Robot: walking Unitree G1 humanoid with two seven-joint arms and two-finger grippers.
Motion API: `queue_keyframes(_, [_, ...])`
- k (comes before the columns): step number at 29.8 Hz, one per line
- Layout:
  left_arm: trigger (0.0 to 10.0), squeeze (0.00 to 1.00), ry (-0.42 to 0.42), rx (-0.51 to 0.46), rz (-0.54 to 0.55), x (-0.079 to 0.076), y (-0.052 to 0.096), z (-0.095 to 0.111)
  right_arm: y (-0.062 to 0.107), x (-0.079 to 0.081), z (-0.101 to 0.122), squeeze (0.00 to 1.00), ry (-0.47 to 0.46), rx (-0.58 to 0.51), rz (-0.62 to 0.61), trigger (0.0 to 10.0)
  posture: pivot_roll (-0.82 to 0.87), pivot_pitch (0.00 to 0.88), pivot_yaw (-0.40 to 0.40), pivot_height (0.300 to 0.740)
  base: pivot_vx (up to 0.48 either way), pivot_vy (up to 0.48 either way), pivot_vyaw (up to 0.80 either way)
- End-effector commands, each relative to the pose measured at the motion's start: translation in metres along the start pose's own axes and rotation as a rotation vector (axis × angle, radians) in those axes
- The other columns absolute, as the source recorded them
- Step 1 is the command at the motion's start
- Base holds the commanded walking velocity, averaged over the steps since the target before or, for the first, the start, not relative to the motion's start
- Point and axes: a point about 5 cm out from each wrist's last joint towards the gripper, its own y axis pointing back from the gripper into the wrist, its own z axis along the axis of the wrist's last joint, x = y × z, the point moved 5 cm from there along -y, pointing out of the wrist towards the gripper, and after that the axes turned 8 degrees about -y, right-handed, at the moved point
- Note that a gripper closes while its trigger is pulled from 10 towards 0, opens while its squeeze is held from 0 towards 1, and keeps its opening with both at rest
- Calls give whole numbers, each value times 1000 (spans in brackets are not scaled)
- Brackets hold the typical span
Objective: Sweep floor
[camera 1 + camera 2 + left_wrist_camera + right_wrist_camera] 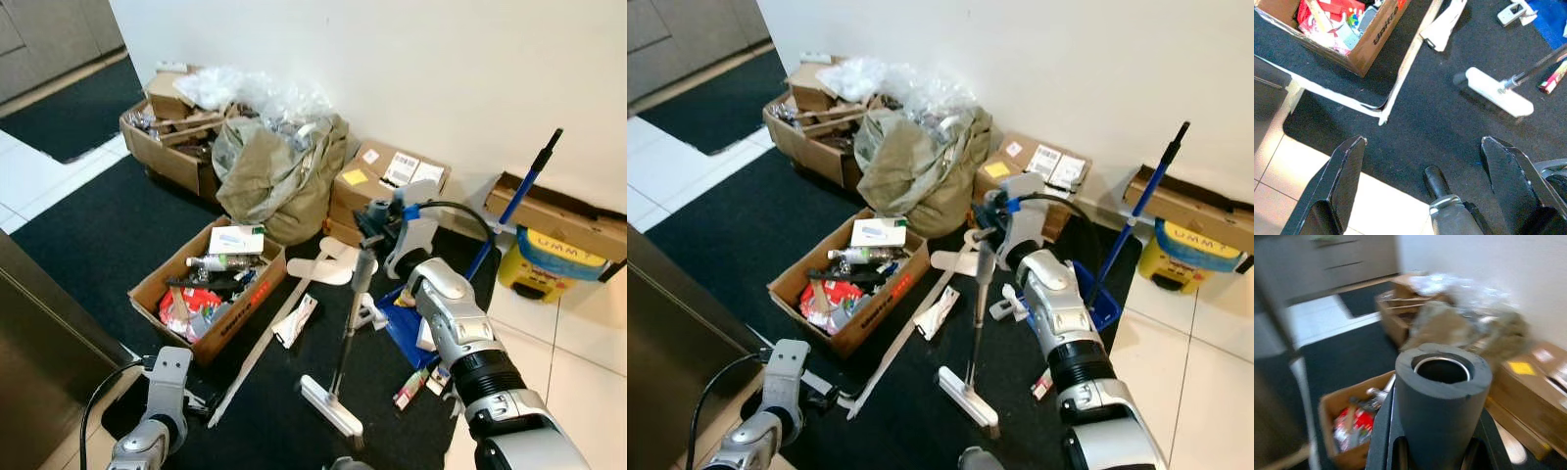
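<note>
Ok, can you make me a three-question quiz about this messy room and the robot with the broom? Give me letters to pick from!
1. Where is the broom head?
A. on the dark carpet
B. inside the open cardboard box
C. on the white tiles

2. What colour is the pole leaning on the wall?
A. red
B. green
C. blue

3. What is the right gripper doing?
A. hanging free
B. gripping the broom handle
C. lifting a bottle

Answers:
1. A, the white head rests on the carpet.
2. C, the pole is blue with a black tip.
3. B, its fingers clasp the broom handle near the grey top end.
</note>
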Motion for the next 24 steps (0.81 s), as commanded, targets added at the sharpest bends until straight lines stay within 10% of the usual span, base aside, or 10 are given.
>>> queue_keyframes(1, [10000, 0, 26, 45, 10, 1, 4, -14, 1, 2, 2, 0, 3, 1, 19, 10000, -65, 56, 35, 740, 0, 0, 0])
queue_keyframes(24, [10000, 0, 52, 100, -5, -11, 7, -30, 14, -4, -10, 0, 6, 132, 114, 10000, -75, 56, 36, 740, 0, -394, 0])
